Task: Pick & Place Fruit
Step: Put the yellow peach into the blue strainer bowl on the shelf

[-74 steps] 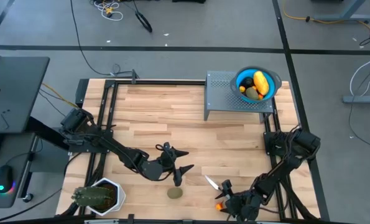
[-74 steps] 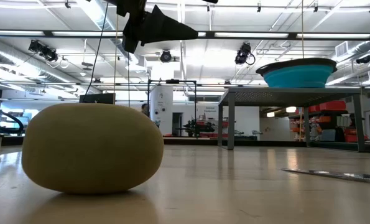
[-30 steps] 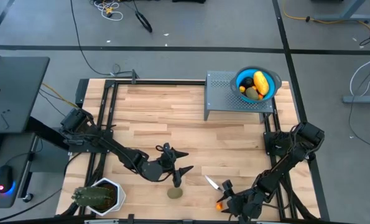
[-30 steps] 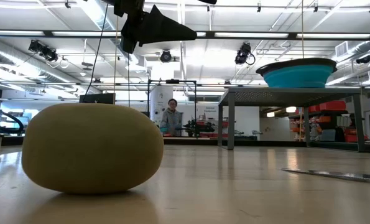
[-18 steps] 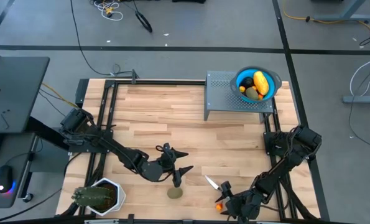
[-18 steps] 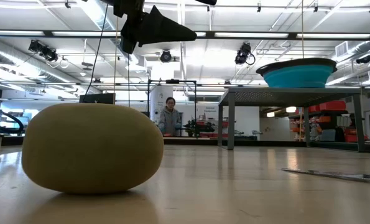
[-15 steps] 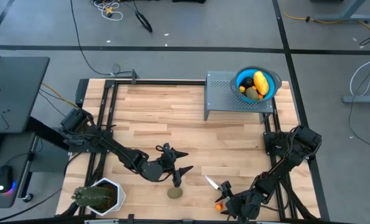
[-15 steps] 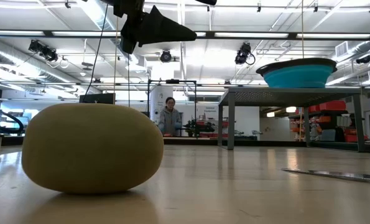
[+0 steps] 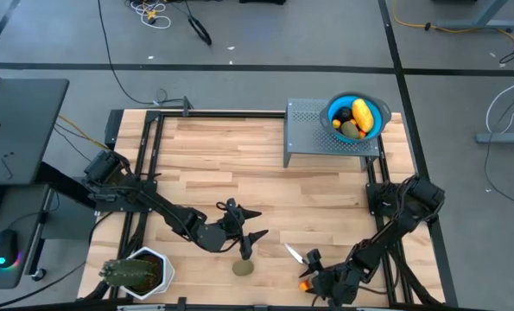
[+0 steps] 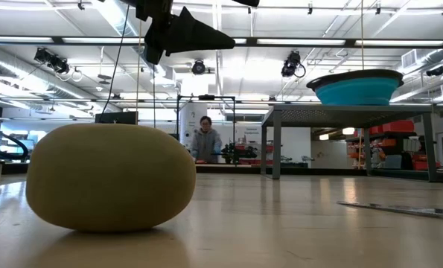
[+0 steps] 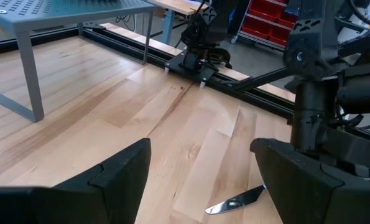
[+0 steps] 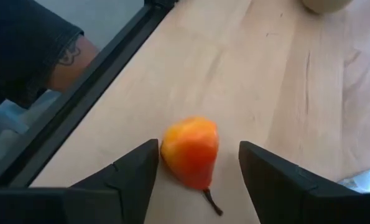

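The orange-red fruit (image 12: 190, 153) is lying on the table (image 9: 239, 173) near its front edge, stem end pointing toward the right gripper (image 12: 197, 171), whose fingers are standing open either side without touching it. The high view is showing only an orange speck (image 9: 305, 286). The left gripper (image 9: 250, 234) is hanging open high over the table behind the olive-brown fruit (image 9: 243, 269).

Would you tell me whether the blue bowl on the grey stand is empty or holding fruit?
Holding fruit. The high view shows the blue bowl containing a yellow oblong piece, an olive-brown piece and a small black ball.
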`<state>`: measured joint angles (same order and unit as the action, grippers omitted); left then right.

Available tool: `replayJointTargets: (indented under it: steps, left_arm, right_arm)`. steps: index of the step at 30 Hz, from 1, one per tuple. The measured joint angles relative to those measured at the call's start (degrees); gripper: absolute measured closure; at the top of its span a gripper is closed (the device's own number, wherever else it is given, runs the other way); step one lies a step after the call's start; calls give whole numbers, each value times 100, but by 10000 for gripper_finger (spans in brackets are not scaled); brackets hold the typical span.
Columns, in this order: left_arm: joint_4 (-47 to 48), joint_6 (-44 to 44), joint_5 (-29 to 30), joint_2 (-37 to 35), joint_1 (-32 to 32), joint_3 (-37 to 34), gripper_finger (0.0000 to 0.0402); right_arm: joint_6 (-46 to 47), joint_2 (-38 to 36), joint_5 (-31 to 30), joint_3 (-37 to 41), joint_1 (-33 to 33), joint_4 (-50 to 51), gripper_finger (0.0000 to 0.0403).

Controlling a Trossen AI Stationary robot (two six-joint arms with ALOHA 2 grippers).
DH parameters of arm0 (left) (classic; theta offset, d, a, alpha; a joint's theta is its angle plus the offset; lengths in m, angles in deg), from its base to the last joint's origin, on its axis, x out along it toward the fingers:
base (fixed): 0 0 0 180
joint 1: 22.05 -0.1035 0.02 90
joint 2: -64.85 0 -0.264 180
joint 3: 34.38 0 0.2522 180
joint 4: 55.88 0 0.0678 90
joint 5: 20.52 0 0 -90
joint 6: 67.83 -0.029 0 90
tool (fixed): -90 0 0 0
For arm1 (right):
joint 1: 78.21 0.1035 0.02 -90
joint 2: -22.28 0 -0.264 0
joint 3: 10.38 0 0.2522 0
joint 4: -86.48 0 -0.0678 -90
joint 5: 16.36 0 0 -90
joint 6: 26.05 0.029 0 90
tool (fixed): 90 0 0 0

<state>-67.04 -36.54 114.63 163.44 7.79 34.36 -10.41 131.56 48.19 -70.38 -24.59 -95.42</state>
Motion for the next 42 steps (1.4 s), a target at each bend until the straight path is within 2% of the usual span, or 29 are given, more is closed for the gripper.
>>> replayJointTargets:
  steps: [9, 23, 29, 33, 38, 42]
  left_arm:
    - [26, 0, -12, 0, 4, 2, 107]
    - [24, 0, -17, 0, 15, 2, 107]
    - [24, 0, -18, 0, 15, 2, 107]
    - [27, -2, -35, 0, 23, 2, 107]
    - [63, -14, -37, 0, 26, 2, 107]
    - [83, -17, -38, 0, 25, 2, 107]
  right_arm:
    - [-101, 93, -118, -2, -2, -292, 174]
    - [-26, -80, -193, 13, 2, -167, 255]
    - [-125, -654, -898, 11, 4, 19, 260]
    - [-224, -1308, -1978, 9, 5, 677, 261]
    - [-108, -2364, -3827, 9, -173, 1919, 261]
    - [38, -3324, -4202, 9, -715, 2712, 261]
